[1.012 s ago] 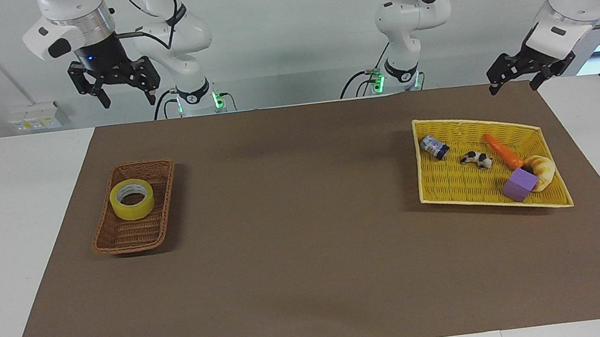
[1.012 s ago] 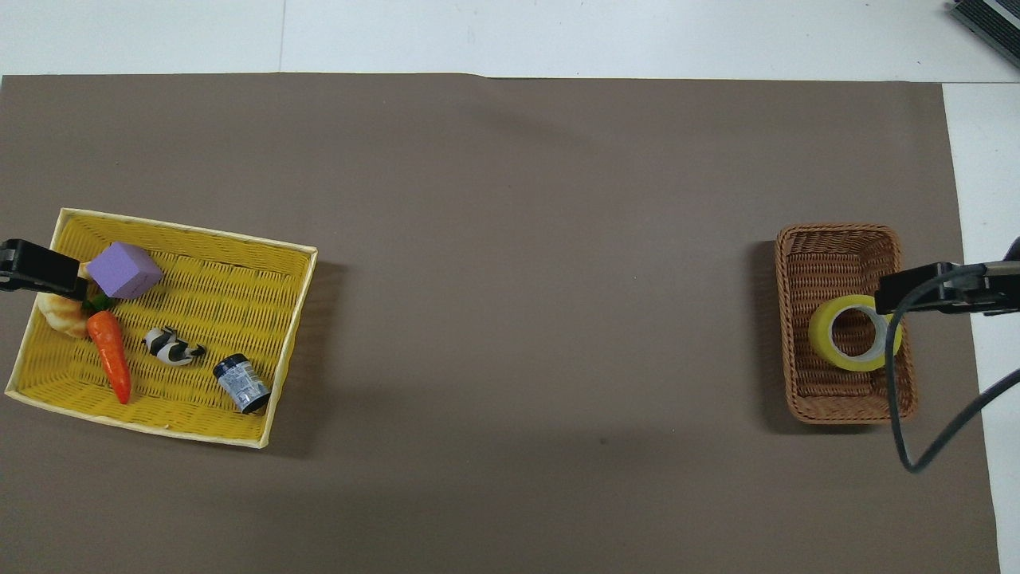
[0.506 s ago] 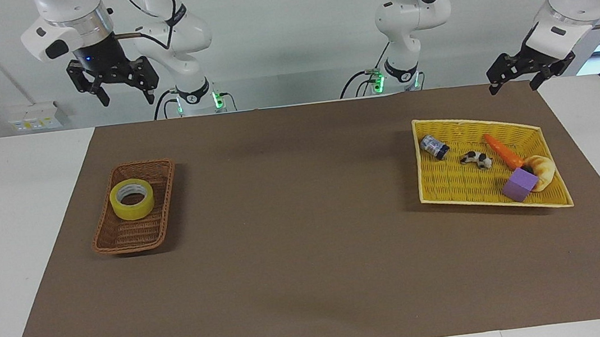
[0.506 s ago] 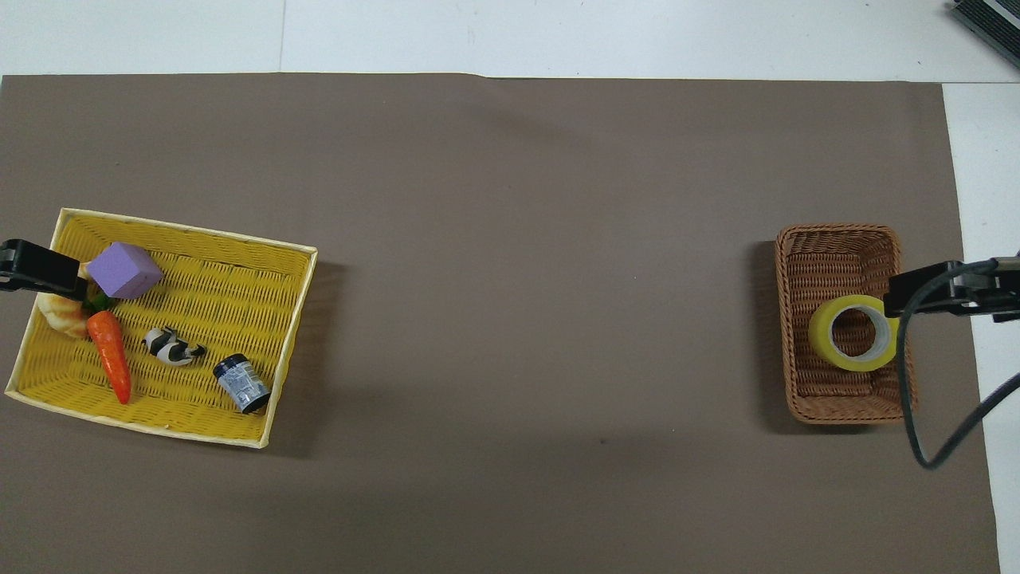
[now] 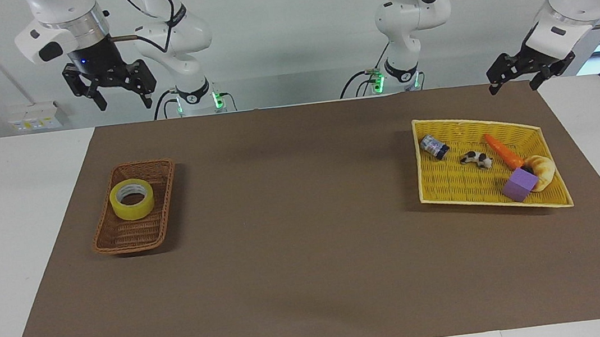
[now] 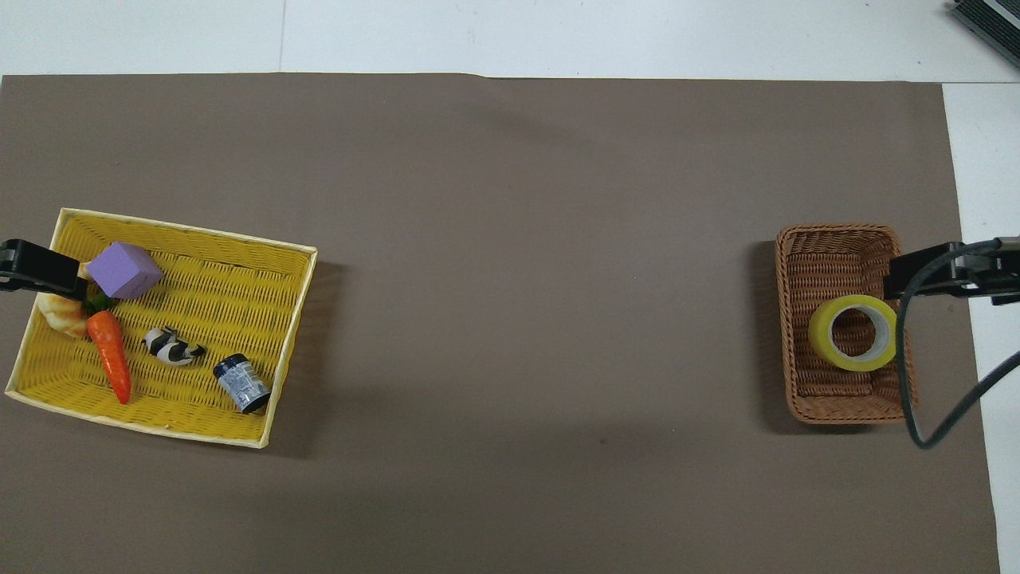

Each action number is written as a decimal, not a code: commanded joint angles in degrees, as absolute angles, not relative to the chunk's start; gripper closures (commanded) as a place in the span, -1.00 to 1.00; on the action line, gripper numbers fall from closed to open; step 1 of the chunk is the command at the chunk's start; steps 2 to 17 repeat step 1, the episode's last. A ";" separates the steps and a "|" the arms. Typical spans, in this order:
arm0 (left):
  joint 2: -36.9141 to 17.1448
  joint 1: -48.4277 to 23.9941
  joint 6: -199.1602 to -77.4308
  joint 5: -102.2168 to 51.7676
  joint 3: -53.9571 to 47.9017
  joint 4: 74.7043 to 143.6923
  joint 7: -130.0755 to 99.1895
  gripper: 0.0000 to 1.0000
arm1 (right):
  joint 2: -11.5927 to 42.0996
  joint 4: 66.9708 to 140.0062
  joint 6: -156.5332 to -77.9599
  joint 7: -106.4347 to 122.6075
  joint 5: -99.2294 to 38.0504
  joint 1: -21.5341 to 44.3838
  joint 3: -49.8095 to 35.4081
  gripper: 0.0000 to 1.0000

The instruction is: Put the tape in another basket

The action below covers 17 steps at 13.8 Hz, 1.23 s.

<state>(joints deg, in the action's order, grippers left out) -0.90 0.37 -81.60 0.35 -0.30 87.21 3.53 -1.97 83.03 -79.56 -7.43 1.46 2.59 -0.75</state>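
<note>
Right gripper (image 5: 122, 102) raised, fingers spread wide, empty; left gripper (image 5: 514, 83) raised, waiting, fingers apart, empty; farther out, tape (image 5: 132, 199) lying flat inside brown basket (image 5: 161, 202); yellow basket (image 5: 432, 184) well apart at left arm's end.

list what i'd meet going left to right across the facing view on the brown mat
brown wicker basket holding the tape → blue can → black-and-white toy → carrot → purple cube → bread roll; the last five lie in the yellow basket.
</note>
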 commanded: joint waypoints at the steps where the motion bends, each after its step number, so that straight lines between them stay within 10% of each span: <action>1: -1.23 0.62 -80.60 -0.35 -0.18 86.40 4.39 -1.00 | -1.58 82.26 -79.63 -7.65 0.44 2.11 -0.79 -1.00; 17: -1.23 0.62 -80.60 -0.35 -0.18 86.40 4.39 -1.00 | -1.58 82.26 -79.63 -7.65 0.44 2.11 -0.79 -1.00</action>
